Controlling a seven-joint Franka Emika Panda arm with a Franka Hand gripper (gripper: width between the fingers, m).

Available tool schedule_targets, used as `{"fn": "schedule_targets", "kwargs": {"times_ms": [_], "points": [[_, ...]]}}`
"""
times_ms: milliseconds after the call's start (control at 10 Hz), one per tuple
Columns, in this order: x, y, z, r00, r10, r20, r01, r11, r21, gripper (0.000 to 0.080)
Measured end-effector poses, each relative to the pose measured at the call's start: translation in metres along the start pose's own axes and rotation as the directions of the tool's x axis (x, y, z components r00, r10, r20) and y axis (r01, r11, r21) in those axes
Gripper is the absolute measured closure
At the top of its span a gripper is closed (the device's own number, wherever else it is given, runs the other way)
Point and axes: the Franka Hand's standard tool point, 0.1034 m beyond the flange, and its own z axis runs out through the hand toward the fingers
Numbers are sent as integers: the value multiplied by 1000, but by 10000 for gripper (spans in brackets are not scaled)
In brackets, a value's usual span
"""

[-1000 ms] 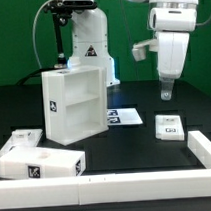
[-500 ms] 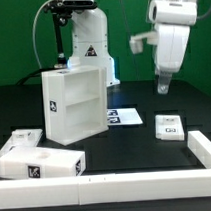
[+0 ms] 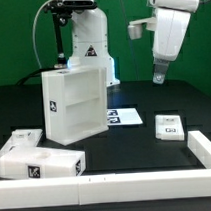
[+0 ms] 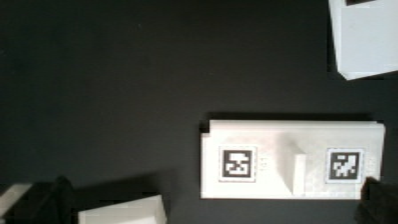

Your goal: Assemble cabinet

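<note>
The cabinet body [image 3: 75, 105], a tall white box with open shelf compartments, stands upright at the exterior view's left. A small white panel [image 3: 171, 127] with two tags lies flat on the black table at the right; the wrist view shows the panel [image 4: 294, 160] from above. A long white block [image 3: 36, 159] and a small tagged piece [image 3: 23, 136] lie at the front left. My gripper [image 3: 158, 79] hangs high above the small panel, well clear of it. It is open, one finger [image 4: 45, 200] and the other [image 4: 377, 195] set far apart, holding nothing.
The marker board [image 3: 122, 117] lies flat beside the cabinet body. A low white wall [image 3: 147, 176] borders the table's front and runs up its right side [image 3: 206, 148]. The robot base [image 3: 90, 44] stands behind the cabinet. A white edge [image 4: 370, 35] shows in the wrist view.
The gripper has risen steadily above the small panel, still open. None of the parts on the table has moved.
</note>
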Motion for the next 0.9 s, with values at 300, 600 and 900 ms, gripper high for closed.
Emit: {"fn": "schedule_targets", "kwargs": {"times_ms": [300,600,900], "points": [[-19,20,-9,998,63,28,-63,998,5,3],[-21,35,-18,992,111,56,-112,994,16,3],[-25,36,-16,995,78,59,-79,997,23,3]]}}
